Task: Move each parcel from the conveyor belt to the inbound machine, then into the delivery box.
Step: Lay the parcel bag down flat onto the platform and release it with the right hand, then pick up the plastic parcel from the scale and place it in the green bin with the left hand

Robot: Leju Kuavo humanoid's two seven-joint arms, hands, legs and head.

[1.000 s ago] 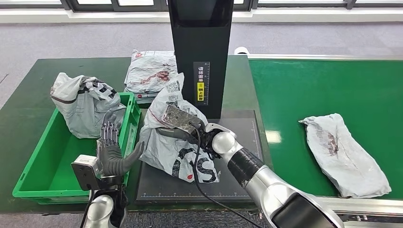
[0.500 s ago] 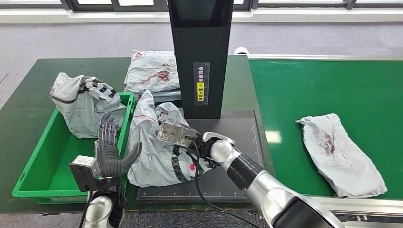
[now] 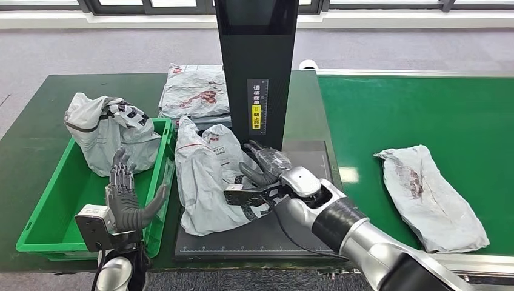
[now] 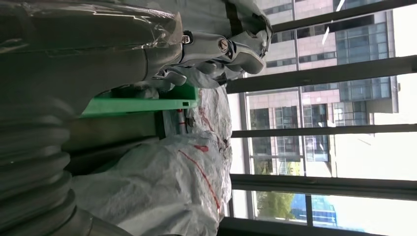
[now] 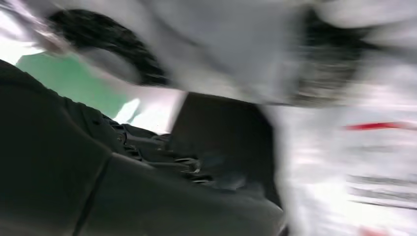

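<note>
A white-grey parcel (image 3: 205,182) with red and black print lies crumpled on the left half of the inbound machine's black plate (image 3: 303,233). It also shows in the left wrist view as a white parcel (image 4: 167,191). My right hand (image 3: 265,167) is on the plate just right of the parcel, fingers spread, against its side and holding nothing. Over the green delivery box's near right rim (image 3: 159,209), my left hand (image 3: 127,197) stands upright with fingers apart and empty. Another parcel (image 3: 108,130) sits in the box's far end. A further parcel (image 3: 431,197) lies on the green conveyor belt (image 3: 394,115).
The machine's black tower (image 3: 257,66) rises right behind the plate. A flat parcel (image 3: 194,91) lies on the green table to the left of the tower. The right wrist view is blurred, with white parcel film (image 5: 373,162) close by.
My right hand has come down beside the parcel and turned with its fingers spread. The parcel shifted left onto the plate's left half. My left hand drew back a little to the left.
</note>
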